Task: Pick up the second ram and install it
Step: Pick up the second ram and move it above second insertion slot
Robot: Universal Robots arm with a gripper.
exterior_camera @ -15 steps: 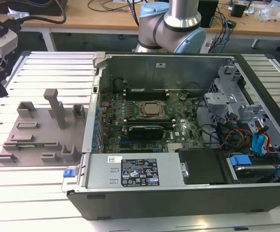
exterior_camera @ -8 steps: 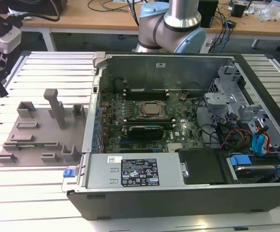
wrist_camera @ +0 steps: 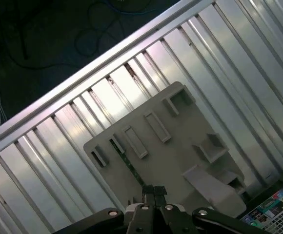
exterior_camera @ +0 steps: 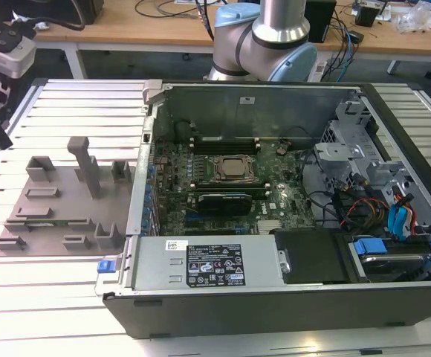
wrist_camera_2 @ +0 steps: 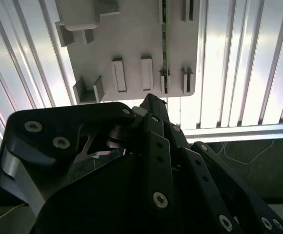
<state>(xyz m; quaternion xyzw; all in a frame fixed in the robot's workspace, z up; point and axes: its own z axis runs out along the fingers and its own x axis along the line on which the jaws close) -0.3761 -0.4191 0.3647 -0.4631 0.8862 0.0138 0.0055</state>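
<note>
The second ram [wrist_camera_2: 164,48] is a thin green stick standing on its edge in a long slot of the grey fixture plate [wrist_camera_2: 131,44]. In the first wrist view the same ram [wrist_camera: 128,162] runs from a small holder toward my fingers. My gripper [wrist_camera: 153,189] hangs above the plate's edge, apart from the ram, its fingertips [wrist_camera_2: 151,101] pressed together with nothing between them. In the exterior view the gripper [exterior_camera: 0,134] is high over the far left of the table, above the fixture plate [exterior_camera: 59,201].
An open computer case [exterior_camera: 290,297] lies at the exterior view's right, with its motherboard [exterior_camera: 230,186], CPU socket [exterior_camera: 234,169] and black ram slots [exterior_camera: 223,139] exposed. Grey holders [exterior_camera: 89,167] rise from the plate. The table is ribbed metal [exterior_camera: 67,111].
</note>
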